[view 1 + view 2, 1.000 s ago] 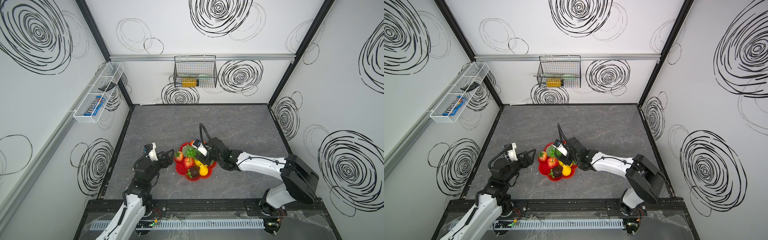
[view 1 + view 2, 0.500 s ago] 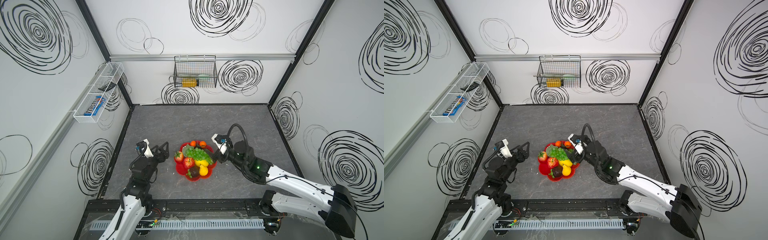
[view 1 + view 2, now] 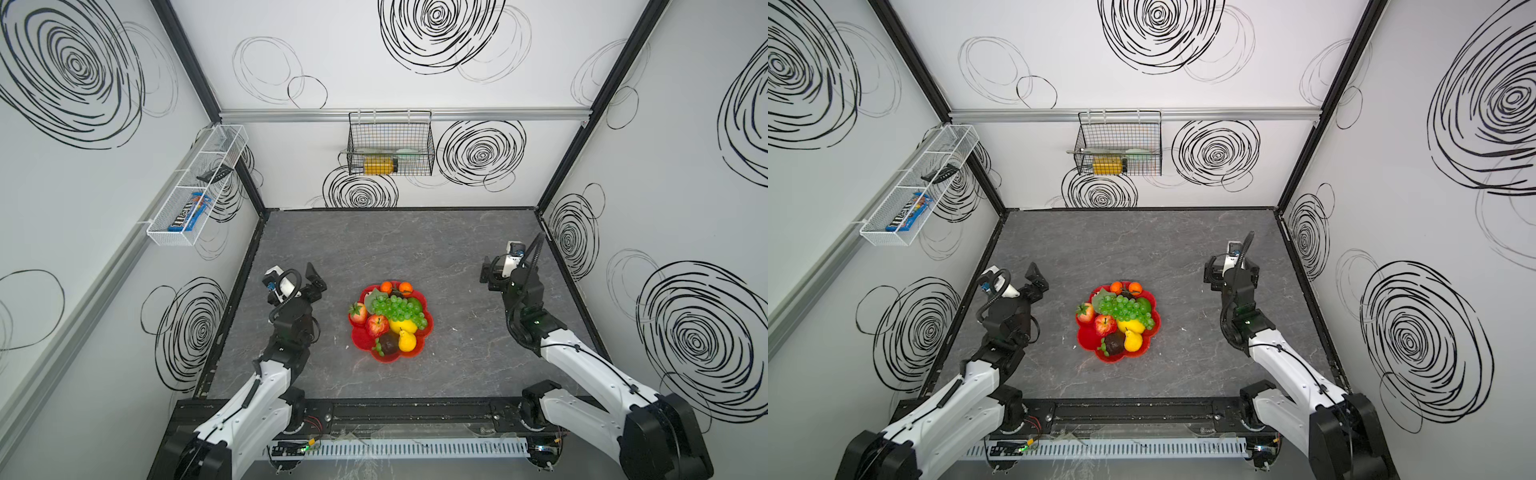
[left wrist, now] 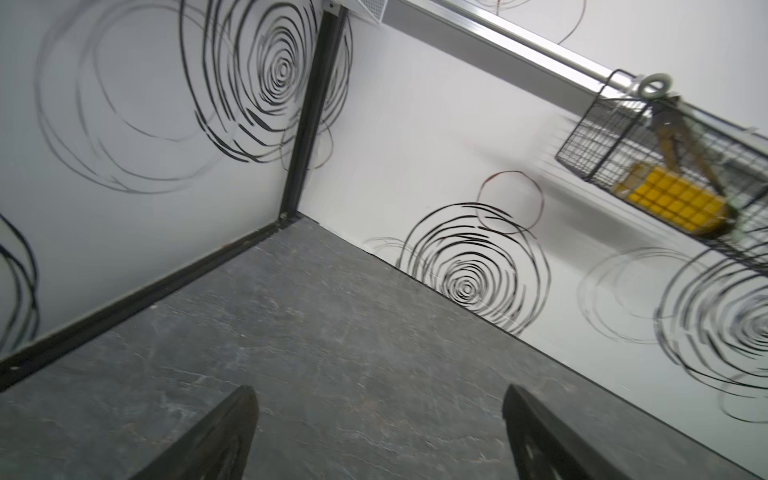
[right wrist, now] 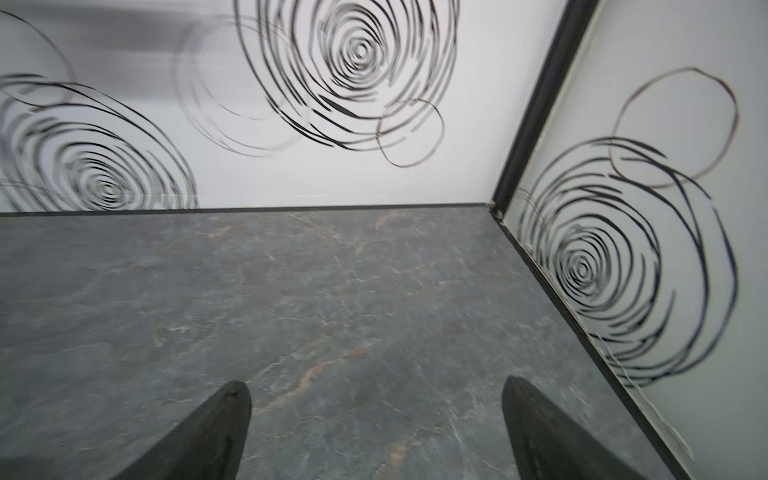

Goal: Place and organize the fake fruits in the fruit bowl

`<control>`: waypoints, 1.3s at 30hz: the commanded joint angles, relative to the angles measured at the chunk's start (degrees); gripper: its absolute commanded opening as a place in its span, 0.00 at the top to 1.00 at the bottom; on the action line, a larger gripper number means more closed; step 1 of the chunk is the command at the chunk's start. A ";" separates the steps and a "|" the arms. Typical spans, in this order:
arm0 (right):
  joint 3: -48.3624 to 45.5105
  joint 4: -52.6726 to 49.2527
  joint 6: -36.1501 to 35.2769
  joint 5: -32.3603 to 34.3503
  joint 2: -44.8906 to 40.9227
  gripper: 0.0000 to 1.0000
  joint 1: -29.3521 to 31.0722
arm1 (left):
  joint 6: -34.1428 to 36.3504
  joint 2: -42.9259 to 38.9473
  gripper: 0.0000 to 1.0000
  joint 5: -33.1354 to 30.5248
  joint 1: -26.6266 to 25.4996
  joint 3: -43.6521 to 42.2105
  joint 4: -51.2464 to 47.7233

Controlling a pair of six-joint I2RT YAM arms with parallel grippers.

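The red scalloped fruit bowl (image 3: 360,339) (image 3: 1086,335) sits on the grey table toward the front middle. In it lie the fake fruits: green grapes (image 3: 397,307), two oranges (image 3: 386,286), a strawberry (image 3: 358,312), a red apple (image 3: 377,325), a lemon (image 3: 404,326), a pear (image 3: 407,340), a lime (image 3: 414,304) and a dark avocado (image 3: 388,344). My left gripper (image 3: 315,279) (image 4: 377,392) hangs open and empty left of the bowl. My right gripper (image 3: 489,272) (image 5: 374,382) is open and empty well to the bowl's right. Both wrist views show only bare table between the fingers.
A black wire basket (image 3: 390,143) holding a yellow bottle hangs on the back wall. A white mesh tray (image 3: 195,187) is fixed to the left wall. Walls close the table on the left, back and right.
The right gripper has left the bowl, opened and swung far out to the right. The left gripper has drawn back from the bowl's left rim and opened a little wider.
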 commanded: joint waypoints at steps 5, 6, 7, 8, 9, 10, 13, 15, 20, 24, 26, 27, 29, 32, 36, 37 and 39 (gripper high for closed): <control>-4.24 11.26 1.99 1.45 8.41 0.03 -5.81 | 14.94 11.14 0.04 -2.44 5.68 -2.85 20.23; -4.89 13.57 1.53 0.73 9.98 0.03 -6.07 | 15.27 12.99 0.04 -0.82 6.51 -3.81 23.12; -5.44 15.68 1.22 0.25 11.27 0.03 -6.27 | 15.17 14.55 0.04 0.95 7.32 -4.49 25.16; -6.14 17.95 0.80 -0.40 12.86 0.03 -6.48 | 13.60 16.05 0.04 3.68 8.62 -4.57 25.60; -6.63 19.72 0.53 -0.86 14.48 0.03 -6.55 | 12.85 17.62 0.04 6.00 9.66 -4.89 26.87; -6.79 20.37 0.72 -1.25 15.87 0.03 -6.90 | 12.28 18.99 0.04 7.65 10.52 -5.11 28.33; -5.90 20.45 -0.36 -3.90 17.68 0.03 -7.35 | 10.62 24.18 0.04 11.99 12.43 -6.84 35.42; -7.38 24.79 -2.01 -5.66 17.56 0.03 -7.78 | 12.30 26.90 0.04 14.57 12.28 -7.80 41.23; -11.93 37.84 -5.72 -13.35 19.64 0.03 -9.58 | 13.94 27.13 0.04 17.75 11.81 -6.76 39.28; -12.58 40.77 -4.28 -17.42 21.32 0.03 -12.28 | 17.32 30.26 0.04 21.81 10.25 -5.65 40.46; -13.29 42.33 -2.97 -19.39 22.52 0.03 -13.83 | 19.26 35.75 0.04 22.22 9.24 -4.79 45.57; -13.55 44.47 -2.79 -20.09 24.19 0.03 -14.42 | 19.12 34.51 0.04 21.66 8.83 -5.05 44.07; -12.60 43.75 -2.80 -20.00 25.06 0.03 -14.53 | 18.31 33.06 0.04 20.57 9.02 -4.29 40.11; -12.10 42.14 -2.41 -20.54 24.64 0.03 -14.87 | 18.76 34.22 0.04 19.82 8.54 -4.76 42.98; -12.21 42.17 -1.58 -19.05 24.55 0.03 -14.95 | 18.88 34.40 0.04 19.92 8.54 -4.99 43.69; -12.07 41.83 -1.56 -19.38 24.57 0.03 -15.06 | 18.98 34.60 0.04 19.70 8.41 -5.03 44.15; -12.03 41.83 -1.51 -19.65 24.52 0.03 -15.19 | 18.99 34.42 0.04 19.52 8.36 -4.85 43.58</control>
